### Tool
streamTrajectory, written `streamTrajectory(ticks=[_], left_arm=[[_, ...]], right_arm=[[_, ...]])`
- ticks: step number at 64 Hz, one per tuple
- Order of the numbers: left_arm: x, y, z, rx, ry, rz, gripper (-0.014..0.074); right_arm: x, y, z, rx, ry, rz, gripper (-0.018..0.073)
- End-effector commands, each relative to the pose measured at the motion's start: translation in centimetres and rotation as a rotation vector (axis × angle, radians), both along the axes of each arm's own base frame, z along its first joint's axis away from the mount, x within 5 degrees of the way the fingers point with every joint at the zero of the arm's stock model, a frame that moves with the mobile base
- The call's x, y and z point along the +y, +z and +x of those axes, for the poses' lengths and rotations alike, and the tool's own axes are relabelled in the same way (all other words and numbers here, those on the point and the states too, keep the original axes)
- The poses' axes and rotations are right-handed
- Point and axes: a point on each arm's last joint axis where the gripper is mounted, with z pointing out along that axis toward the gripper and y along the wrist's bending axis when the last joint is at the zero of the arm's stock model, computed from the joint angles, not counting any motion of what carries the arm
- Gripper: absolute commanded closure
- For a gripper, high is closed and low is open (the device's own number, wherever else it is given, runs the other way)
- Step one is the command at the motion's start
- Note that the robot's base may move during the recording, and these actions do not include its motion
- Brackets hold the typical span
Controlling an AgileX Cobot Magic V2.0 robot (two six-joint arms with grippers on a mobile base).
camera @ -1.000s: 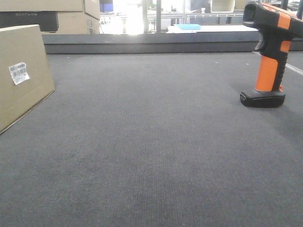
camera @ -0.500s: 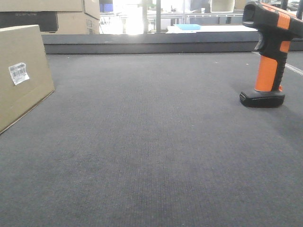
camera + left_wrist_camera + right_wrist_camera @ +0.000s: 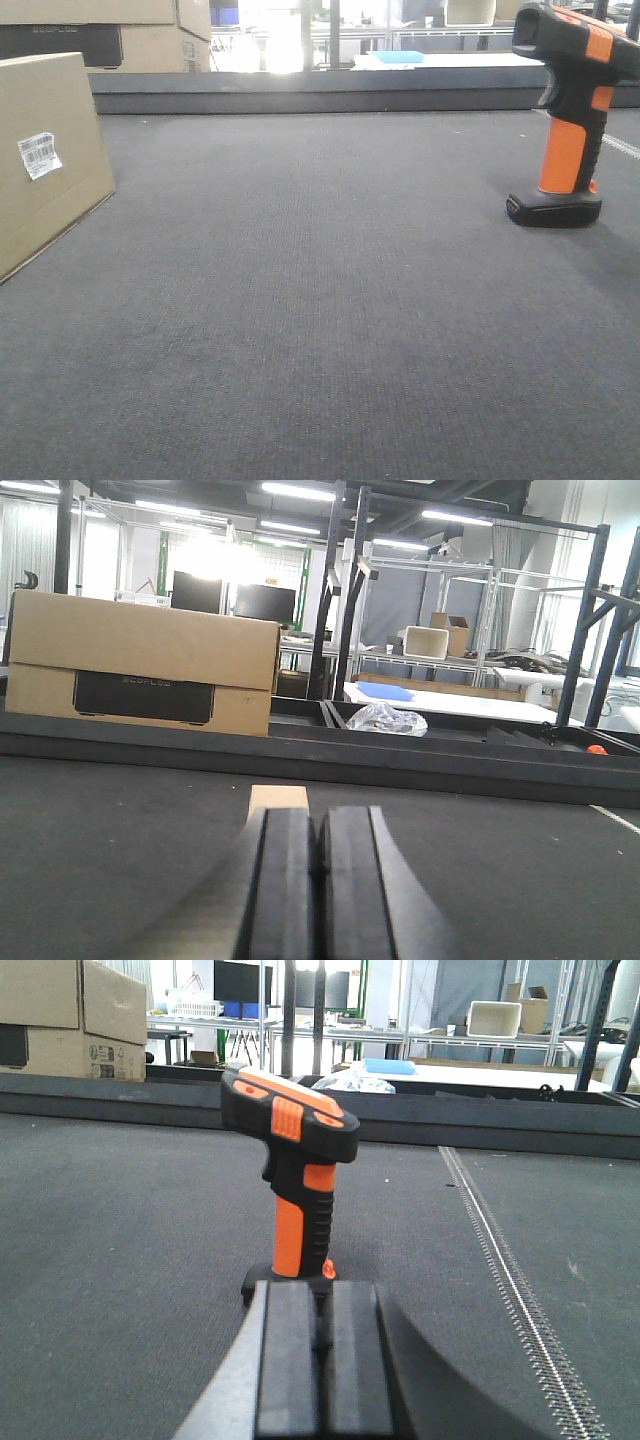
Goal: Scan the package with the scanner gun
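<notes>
Nothing has shifted across the last second in the front view — the package [image 3: 45, 160] and the scanner gun [image 3: 568, 115] sit exactly where they were.

The package, a tan cardboard box, rests at the far left of the dark grey mat [image 3: 320, 300], with its small white barcode label [image 3: 39, 154] on the broad face turned toward the middle. The scanner gun stands upright on its flat black foot at the right, well apart from the box, black head pointing left and orange handle below.

From the left wrist view, the left gripper [image 3: 314, 880] has its two dark fingers pressed together with only a thin seam between them, holding nothing; a tan sliver of the package shows just beyond their tips. From the right wrist view, the right gripper [image 3: 320, 1360] is likewise closed and empty — the scanner gun [image 3: 295, 1175] stands right in front of it, its foot partly hidden behind the fingertips.

Larger cardboard cartons [image 3: 140, 665] are stacked beyond the far edge of the mat on the left.
</notes>
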Motion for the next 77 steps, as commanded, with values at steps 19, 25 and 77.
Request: streamTrajectory(ticks=[19,25,77], left_arm=[[0.0,0.2,-0.1,-0.021,-0.001,-0.011,0.0707],[0.0,0.2,-0.1,-0.021,-0.001,-0.011,0.0707],[0.1,-1.3,-0.1,-0.018,0.020,0.022,0.0707]], right_arm=[[-0.2,0.3,-0.1,-0.039,-0.042,0.002,0.0727],[-0.2,0.3,-0.1,-0.039,-0.042,0.002,0.0727],[-0.2,0.3,-0.1,-0.039,-0.042,0.002,0.0727]])
